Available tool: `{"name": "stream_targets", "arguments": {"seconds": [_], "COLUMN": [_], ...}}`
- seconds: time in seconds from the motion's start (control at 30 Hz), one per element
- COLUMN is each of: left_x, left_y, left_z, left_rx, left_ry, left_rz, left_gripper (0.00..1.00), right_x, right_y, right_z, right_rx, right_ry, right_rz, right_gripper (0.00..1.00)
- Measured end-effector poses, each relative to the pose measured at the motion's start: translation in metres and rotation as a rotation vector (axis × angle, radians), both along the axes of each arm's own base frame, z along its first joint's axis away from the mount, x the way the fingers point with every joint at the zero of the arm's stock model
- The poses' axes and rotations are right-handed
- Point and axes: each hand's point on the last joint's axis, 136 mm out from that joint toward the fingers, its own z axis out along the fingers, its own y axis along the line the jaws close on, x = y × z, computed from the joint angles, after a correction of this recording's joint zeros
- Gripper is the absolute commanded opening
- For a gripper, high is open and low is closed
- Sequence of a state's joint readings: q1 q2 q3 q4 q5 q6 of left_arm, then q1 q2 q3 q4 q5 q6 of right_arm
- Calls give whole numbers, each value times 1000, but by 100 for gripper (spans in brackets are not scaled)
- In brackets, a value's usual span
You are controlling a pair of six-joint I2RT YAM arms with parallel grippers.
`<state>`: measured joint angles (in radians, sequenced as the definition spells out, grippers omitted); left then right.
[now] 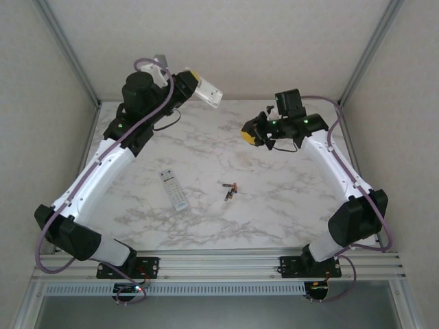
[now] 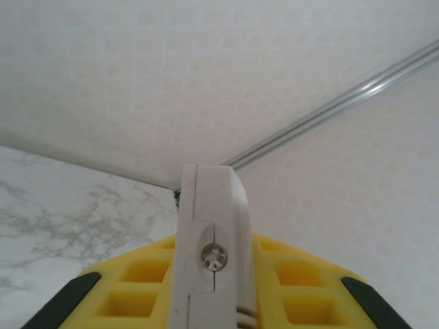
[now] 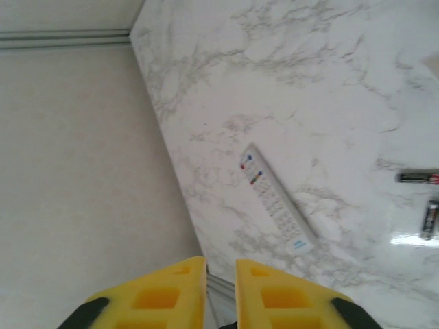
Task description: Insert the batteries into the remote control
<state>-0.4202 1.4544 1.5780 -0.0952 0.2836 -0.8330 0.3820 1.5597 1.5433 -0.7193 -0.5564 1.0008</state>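
While the left gripper [image 1: 193, 79] clamps a white plastic remote control [image 1: 209, 94] aloft, the right gripper [image 1: 248, 134] hangs empty, fingers barely apart — two dark, orange-tipped cylindrical batteries [image 1: 228, 184] lie mid-table, right of a slim white remote [image 1: 173, 188].

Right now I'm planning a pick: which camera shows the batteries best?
Top external: the batteries lie whole on the marble table, right of the remote. Right wrist shows them larger, but at the very right edge of its frame.

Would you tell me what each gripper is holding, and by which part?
The left gripper clamps a white remote by one end, the rest projecting beyond its fingers. The right gripper holds nothing.
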Motion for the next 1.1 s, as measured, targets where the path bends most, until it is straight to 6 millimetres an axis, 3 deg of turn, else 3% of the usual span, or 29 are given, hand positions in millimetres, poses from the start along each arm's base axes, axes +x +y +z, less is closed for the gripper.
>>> {"name": "stream_targets", "arguments": {"seconds": [0.07, 0.17, 0.33, 0.47, 0.6, 0.7, 0.8, 0.93, 1.1], "left_x": [2, 3, 1, 1, 5, 4, -1, 4, 5], "left_y": [6, 10, -2, -16, -33, -46, -55, -50, -48], "left_z": [-14, -31, -34, -31, -29, -31, -32, -37, -38], "left_rx": [8, 3, -27, -33, -18, -2, 15, 54, 73], "left_ry": [32, 73, 85, 78, 72, 71, 71, 66, 59], "left_rz": [23, 32, -38, -108, -172, -222, -261, -227, -215], "left_gripper": [0, 0, 0, 0, 0, 0, 0, 0, 0], "right_x": [1, 3, 4, -8, -34, -40, -19, -6, -3], "right_y": [-2, -6, -8, 3, 33, 51, 55, 59, 61], "right_z": [-4, -3, 34, 78, 106, 107, 102, 92, 92], "right_rx": [-30, -87, -194, -295, -397, -474, -590, -677, -700], "right_ry": [-26, -132, -478, -863, -1241, -1405, -1477, -1517, -1535], "right_rz": [14, 61, 186, 358, 604, 730, 761, 823, 849], "right_gripper": [37, 64, 88, 93, 96, 96, 96, 93, 91]}}
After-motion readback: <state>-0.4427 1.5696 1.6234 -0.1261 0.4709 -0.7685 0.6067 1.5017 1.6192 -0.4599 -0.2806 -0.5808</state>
